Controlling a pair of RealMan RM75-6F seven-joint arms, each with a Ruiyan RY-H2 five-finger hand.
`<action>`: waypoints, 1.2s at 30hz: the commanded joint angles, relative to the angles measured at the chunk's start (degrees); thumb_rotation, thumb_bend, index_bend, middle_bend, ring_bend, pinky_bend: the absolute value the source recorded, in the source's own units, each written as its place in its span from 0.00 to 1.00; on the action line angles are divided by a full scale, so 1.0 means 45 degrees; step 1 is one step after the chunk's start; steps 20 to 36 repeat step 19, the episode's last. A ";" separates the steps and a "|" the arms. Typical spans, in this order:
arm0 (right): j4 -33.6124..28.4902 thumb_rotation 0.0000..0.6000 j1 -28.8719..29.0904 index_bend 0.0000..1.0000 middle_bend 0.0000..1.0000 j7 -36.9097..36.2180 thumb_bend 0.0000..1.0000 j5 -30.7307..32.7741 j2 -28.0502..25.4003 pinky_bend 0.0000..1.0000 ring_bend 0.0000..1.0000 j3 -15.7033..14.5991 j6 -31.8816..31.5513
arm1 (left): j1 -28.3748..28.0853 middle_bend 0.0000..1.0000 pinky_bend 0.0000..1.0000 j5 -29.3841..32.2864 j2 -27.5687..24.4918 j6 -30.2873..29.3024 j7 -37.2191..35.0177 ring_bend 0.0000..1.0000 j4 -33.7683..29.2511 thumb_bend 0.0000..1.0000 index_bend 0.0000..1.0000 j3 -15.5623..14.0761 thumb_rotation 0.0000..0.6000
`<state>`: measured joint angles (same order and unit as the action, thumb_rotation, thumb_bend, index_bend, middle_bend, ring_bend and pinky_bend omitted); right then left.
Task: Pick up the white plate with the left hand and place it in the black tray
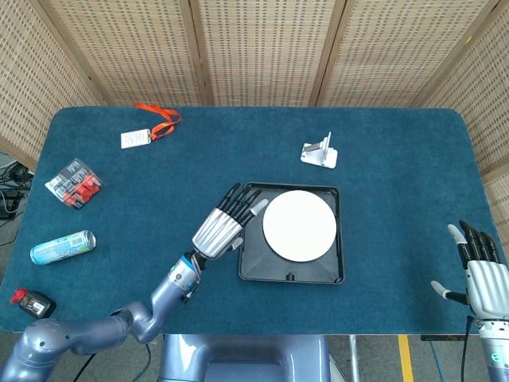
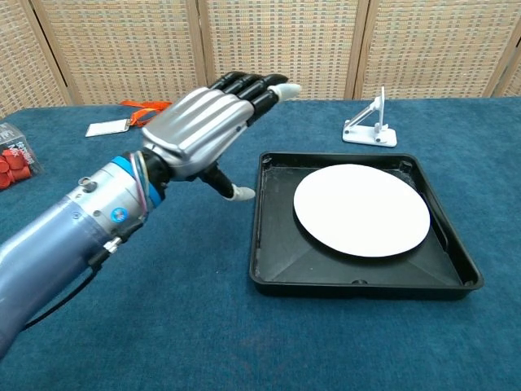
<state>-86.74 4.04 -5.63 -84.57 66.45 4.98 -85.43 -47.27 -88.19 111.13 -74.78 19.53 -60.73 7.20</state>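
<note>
Well, the white plate point(image 1: 299, 225) lies flat inside the black tray point(image 1: 334, 270), and the left hand point(image 1: 223, 228) hovers just beside the tray's left edge, fingers spread and holding nothing. From the chest camera that hand point(image 2: 203, 130) hangs plainly above the blue table point(image 2: 244, 342), apart from the tray point(image 2: 269, 277). Only the head camera catches the right hand point(image 1: 479, 274), fingers apart and empty, off at the table's right edge, plus a can point(image 1: 62, 247) far left.

A green can point(image 1: 63, 247), red packet point(image 1: 74, 184), orange lanyard with tag point(image 1: 149, 128), white stand point(image 1: 320, 151) and small black-and-red bottle point(image 1: 32, 302) lie scattered on the blue table point(image 1: 398, 175).
</note>
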 commanded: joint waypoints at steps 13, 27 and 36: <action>-0.1033 1.00 0.0051 0.00 0.00 0.1200 0.11 -0.0057 -0.0164 0.00 0.00 -0.0229 0.0297 | 0.6289 0.00 0.00 0.1322 -0.6756 -0.3837 0.1396 0.00 -0.7568 0.00 0.00 -0.2727 1.00; -0.1114 1.00 0.0057 0.00 0.00 0.1201 0.11 -0.0127 -0.0204 0.00 0.00 -0.0276 0.0319 | 0.7103 0.00 0.00 0.1103 -0.7113 -0.4176 0.1149 0.00 -0.7354 0.00 0.00 -0.2965 1.00; -0.1114 1.00 0.0057 0.00 0.00 0.1201 0.11 -0.0127 -0.0204 0.00 0.00 -0.0276 0.0319 | 0.7103 0.00 0.00 0.1103 -0.7113 -0.4176 0.1149 0.00 -0.7354 0.00 0.00 -0.2965 1.00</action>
